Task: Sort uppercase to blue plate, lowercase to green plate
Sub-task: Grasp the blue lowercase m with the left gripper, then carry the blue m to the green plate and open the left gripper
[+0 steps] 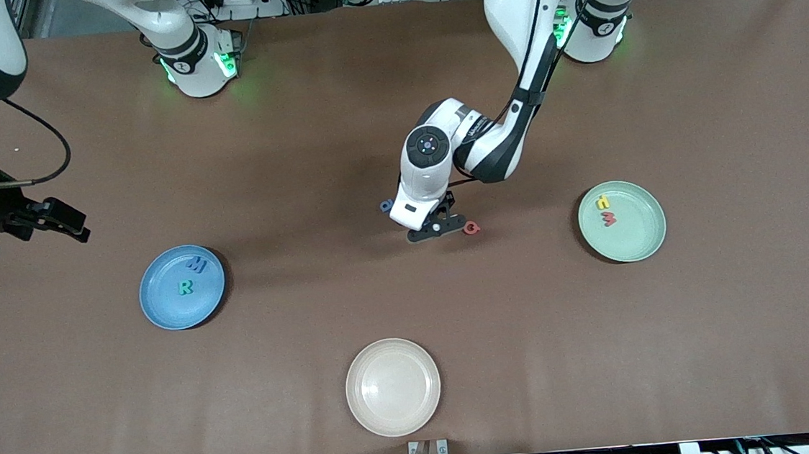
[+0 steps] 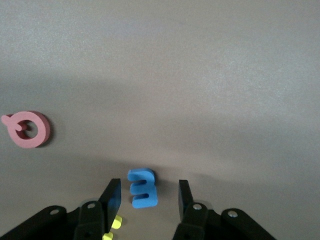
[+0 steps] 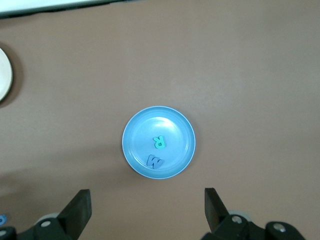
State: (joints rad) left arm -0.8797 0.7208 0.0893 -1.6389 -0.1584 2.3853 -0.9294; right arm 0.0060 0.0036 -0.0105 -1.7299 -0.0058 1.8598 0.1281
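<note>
While the cream plate (image 1: 392, 387) sits nearest the front camera, about midway along the table (image 1: 746, 344), everything else lies farther from that camera than it. Toward the right arm's end from the cream plate is the blue plate (image 1: 166, 311), holding the teal-green R (image 1: 185, 287) and the blue M (image 1: 196, 263) side by side, the M farther from the camera. Toward the left arm's end from the cream plate, the green plate (image 1: 637, 241) carries the red m (image 1: 609, 219) and the yellow h-like letter (image 1: 602, 203), close together. Farther from the camera than the cream plate, near the table's middle, the left gripper (image 2: 146, 196) is low over the tabletop with its fingers (image 2: 112, 196) parted on either side of a blue m (image 2: 142, 187), not pressing on it; the letter lies flat between them. The red Q (image 1: 472, 228) lies just beside that gripper toward the left arm's end, and the blue a (image 1: 386, 204) lies beside the left arm's wrist, toward the right arm's end. The right gripper (image 3: 147, 212) hangs high over the table by the blue plate, jaws spread wide and empty.
</note>
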